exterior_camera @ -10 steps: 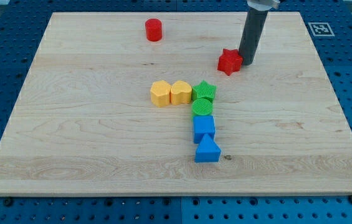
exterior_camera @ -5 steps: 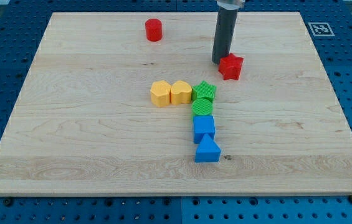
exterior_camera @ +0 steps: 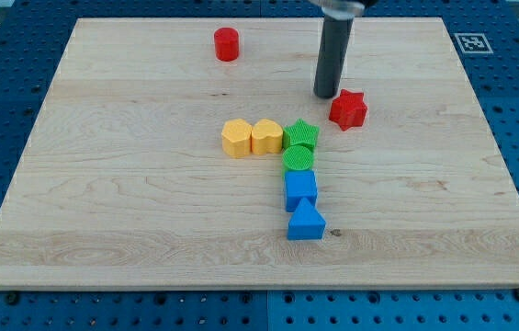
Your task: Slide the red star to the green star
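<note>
The red star (exterior_camera: pixel 348 109) lies on the wooden board right of centre, up and to the right of the green star (exterior_camera: pixel 302 134). The green star sits at the top of a column of blocks in the middle of the board. My tip (exterior_camera: pixel 325 95) stands just to the upper left of the red star, close to it with a small gap showing. The rod rises from there out of the view's top.
A red cylinder (exterior_camera: pixel 227 44) stands near the view's top. A yellow hexagon (exterior_camera: pixel 236 138) and a yellow heart (exterior_camera: pixel 266 136) lie left of the green star. Below it are a green cylinder (exterior_camera: pixel 299 158), a blue block (exterior_camera: pixel 300 189) and a blue triangle (exterior_camera: pixel 306 222).
My tip went from the red star's right side round to its upper left. The red star slid down and to the right. The other blocks have not moved.
</note>
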`<state>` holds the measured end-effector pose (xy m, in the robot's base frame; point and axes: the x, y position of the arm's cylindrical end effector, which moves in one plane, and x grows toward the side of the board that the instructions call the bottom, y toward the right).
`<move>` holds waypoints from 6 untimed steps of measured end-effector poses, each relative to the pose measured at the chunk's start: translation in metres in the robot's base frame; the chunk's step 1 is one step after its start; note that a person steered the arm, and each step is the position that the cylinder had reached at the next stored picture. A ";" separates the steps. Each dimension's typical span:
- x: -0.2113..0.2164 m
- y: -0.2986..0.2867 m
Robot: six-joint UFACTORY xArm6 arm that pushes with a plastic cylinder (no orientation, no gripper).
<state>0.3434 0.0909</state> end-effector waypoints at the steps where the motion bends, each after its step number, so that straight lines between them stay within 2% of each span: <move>1: 0.009 0.025; 4: 0.065 0.033; 6: 0.077 0.033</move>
